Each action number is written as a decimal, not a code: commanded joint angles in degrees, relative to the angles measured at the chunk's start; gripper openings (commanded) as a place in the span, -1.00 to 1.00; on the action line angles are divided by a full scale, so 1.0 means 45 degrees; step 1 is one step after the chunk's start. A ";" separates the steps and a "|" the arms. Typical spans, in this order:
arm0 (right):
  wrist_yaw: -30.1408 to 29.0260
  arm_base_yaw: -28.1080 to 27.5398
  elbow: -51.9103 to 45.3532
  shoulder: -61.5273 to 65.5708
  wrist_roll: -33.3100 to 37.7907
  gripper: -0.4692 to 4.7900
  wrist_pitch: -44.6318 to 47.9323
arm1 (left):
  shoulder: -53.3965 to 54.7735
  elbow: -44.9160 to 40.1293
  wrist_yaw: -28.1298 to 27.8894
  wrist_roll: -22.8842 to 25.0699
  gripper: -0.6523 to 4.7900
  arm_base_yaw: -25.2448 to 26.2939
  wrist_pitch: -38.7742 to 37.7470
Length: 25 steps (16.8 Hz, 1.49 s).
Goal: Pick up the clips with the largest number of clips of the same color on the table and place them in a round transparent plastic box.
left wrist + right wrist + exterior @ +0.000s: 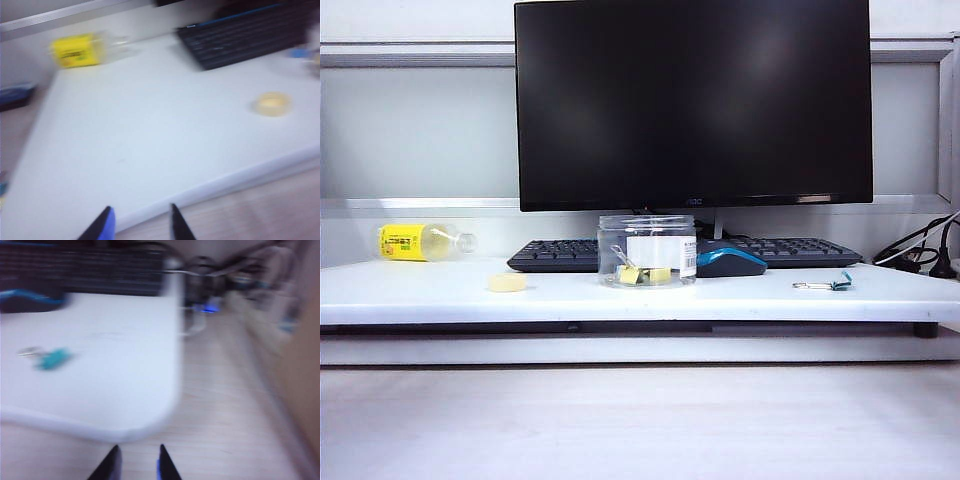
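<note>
Inside round transparent plastic box [647, 250], clips [642, 274], both end effectors [140, 222] [137, 462] well apart, empty.

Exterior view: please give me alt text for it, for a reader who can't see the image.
Two yellow clips lie inside a clear round box mid-table, before a keyboard, mouse and dark monitor. A yellow disc and a toppled bottle lie left, a teal clip right. No gripper shows.

A dark monitor [692, 100], keyboard [560, 254], blue-black mouse [728, 261], lying yellow-labelled bottle [420, 241], yellow disc [507, 283] and teal clip [839, 284].
</note>
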 commanded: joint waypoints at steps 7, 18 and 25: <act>0.0073 -0.1690 0.0010 -0.0034 0.0015 -0.43 -0.0058 | 0.0005 -0.0019 0.0039 0.0092 -0.20 0.0709 0.0151; 0.0073 -0.1685 0.0010 -0.0034 0.0015 -0.43 -0.0058 | 0.0005 -0.0019 0.0039 0.0092 -0.20 0.0704 0.0151; 0.0073 -0.1685 0.0010 -0.0034 0.0015 -0.43 -0.0058 | 0.0005 -0.0024 0.0044 0.0092 -0.20 0.0704 0.0146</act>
